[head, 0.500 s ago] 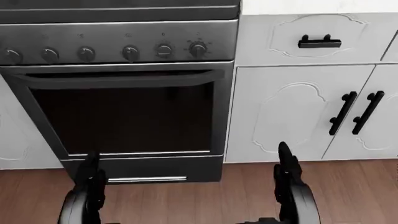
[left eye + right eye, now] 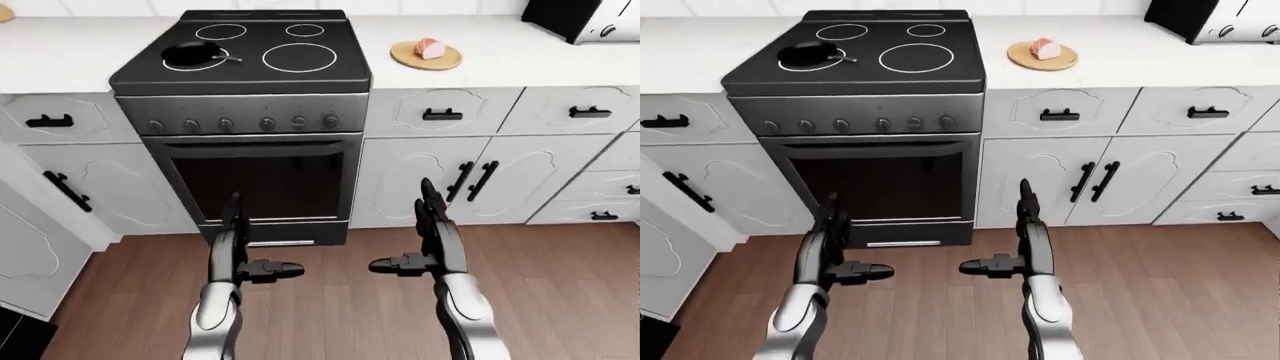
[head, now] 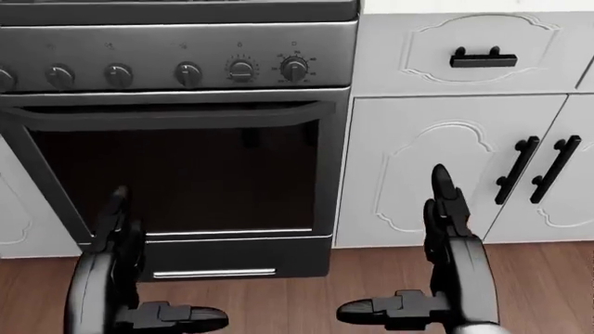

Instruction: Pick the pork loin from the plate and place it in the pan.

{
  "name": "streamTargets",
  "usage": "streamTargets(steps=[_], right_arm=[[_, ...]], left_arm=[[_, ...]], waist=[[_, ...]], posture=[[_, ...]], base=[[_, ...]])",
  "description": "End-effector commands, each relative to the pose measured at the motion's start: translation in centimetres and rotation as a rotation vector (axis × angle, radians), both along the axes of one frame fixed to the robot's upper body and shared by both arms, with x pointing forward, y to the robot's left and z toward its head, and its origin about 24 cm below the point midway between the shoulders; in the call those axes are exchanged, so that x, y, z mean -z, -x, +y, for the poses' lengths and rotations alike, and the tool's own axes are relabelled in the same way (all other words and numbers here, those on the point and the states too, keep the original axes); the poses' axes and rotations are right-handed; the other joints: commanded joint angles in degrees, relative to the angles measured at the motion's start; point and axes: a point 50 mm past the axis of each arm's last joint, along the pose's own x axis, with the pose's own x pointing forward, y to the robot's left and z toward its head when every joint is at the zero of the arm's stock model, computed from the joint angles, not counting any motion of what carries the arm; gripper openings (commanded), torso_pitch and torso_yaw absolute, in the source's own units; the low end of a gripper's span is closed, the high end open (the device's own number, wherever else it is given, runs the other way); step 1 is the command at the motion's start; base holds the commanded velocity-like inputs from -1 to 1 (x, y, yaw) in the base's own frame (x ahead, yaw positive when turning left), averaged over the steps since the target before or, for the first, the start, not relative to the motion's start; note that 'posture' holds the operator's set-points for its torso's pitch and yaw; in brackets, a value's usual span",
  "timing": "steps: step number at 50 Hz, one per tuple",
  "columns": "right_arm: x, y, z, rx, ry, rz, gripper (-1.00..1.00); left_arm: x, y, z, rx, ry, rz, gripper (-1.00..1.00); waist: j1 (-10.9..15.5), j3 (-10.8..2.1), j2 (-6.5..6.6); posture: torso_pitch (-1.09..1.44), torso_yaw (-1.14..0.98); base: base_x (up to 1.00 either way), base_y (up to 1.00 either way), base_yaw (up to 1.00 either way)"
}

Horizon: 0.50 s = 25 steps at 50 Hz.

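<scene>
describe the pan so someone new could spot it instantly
Find the black stove set into the white counter in the left-eye view. The pan sits on its lower-left burner: small, black, round, handle pointing right. The other three burner rings are bare, and the pork loin lies on the counter's wooden plate.

Bright even simulator light, soft faint shadows, sharp focus throughout, no glare, slight wide-angle tilt at edges

A black stove (image 2: 245,56) with a dark glass oven door (image 2: 258,184) and a row of knobs (image 3: 186,72) stands between white cabinets (image 2: 455,176) with black handles (image 2: 441,115). A white counter (image 2: 55,56) runs left and right of it. The near floor (image 2: 330,300) is brown wood planks.
</scene>
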Motion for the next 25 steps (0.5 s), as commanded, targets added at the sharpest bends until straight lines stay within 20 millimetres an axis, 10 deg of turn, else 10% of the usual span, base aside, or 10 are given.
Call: streamTargets(steps=[1, 25], right_arm=[[-1.8, -0.4, 0.1, 0.001, 0.010, -0.047, 1.00], [-11.5, -2.5, 0.0, 0.001, 0.054, -0.117, 1.00]], left_arm=[[-2.8, -0.7, -0.1, 0.002, -0.001, -0.084, 1.00], [-12.9, -3.7, 0.2, -0.031, 0.005, -0.150, 1.00]], waist=[[-0.1, -1.08, 0.16], [-0.1, -0.46, 0.25]], posture=[[0.00, 0.00], [0.00, 0.00]], base=[[0.00, 0.00, 0.00], [0.00, 0.00, 0.00]])
